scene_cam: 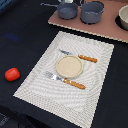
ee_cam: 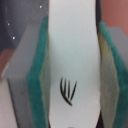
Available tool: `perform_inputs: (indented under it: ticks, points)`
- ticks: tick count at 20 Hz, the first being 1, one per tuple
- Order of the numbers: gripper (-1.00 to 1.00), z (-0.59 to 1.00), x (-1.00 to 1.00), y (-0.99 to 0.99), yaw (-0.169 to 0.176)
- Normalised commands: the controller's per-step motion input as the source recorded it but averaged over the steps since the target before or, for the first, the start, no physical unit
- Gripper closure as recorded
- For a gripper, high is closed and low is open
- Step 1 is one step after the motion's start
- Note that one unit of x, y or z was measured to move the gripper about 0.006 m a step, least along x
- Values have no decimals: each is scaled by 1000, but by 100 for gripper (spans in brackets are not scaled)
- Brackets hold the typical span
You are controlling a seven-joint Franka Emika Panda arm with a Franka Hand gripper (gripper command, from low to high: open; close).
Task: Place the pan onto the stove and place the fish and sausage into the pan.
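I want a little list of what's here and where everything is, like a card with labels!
pan: on the stove, next to the pot
fish: white, gripped between the pincer pads, shown in the wrist view only
sausage: red, on the dark table, off the placemat's edge, at the exterior view's left
placemat: holds a plate, knife and fork

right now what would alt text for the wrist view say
Close-up of a flat white fish with a small black fin mark, clamped between two gripper fingers padded with green sponge. A strip of pinkish-brown surface shows behind them, along with some dark background.
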Motion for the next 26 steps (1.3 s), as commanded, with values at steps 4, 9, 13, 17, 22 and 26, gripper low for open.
perform_inputs:
  ticks: [4, 9, 13, 17, 22, 26]
  points:
    - [100, -100, 179, 303, 0]
    - [100, -190, 136, 325, 0]
    - [100, -198, 135, 310, 0]
    - [-100, 59, 146, 305, 0]
    - [-100, 249, 38, 158, 0]
    - [-100, 304, 0, -4, 0]
